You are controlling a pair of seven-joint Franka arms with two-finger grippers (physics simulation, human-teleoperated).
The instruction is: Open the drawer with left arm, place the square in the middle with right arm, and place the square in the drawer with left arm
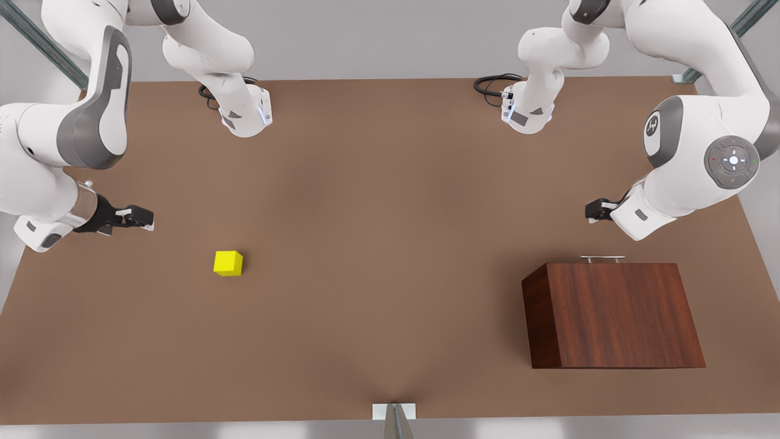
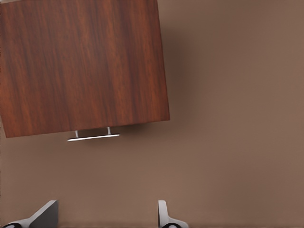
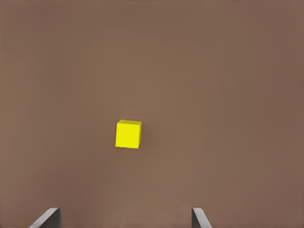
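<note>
In the front view the right gripper (image 1: 143, 217) hangs over the tabletop (image 1: 378, 244) at the front view's left, near the yellow square (image 1: 228, 263), while the left gripper (image 1: 594, 210) hangs at the front view's right, near the silver handle (image 1: 602, 258) of the shut drawer in the wooden cabinet (image 1: 612, 314). The left wrist view shows the left gripper's fingers (image 2: 164, 216) spread apart, with the cabinet (image 2: 83, 66) and handle (image 2: 93, 137) beyond them; the right wrist view shows the right gripper's fingers (image 3: 47, 219) likewise apart, the square (image 3: 128, 134) lying on the bare tabletop (image 3: 228, 95) beyond them, untouched
</note>
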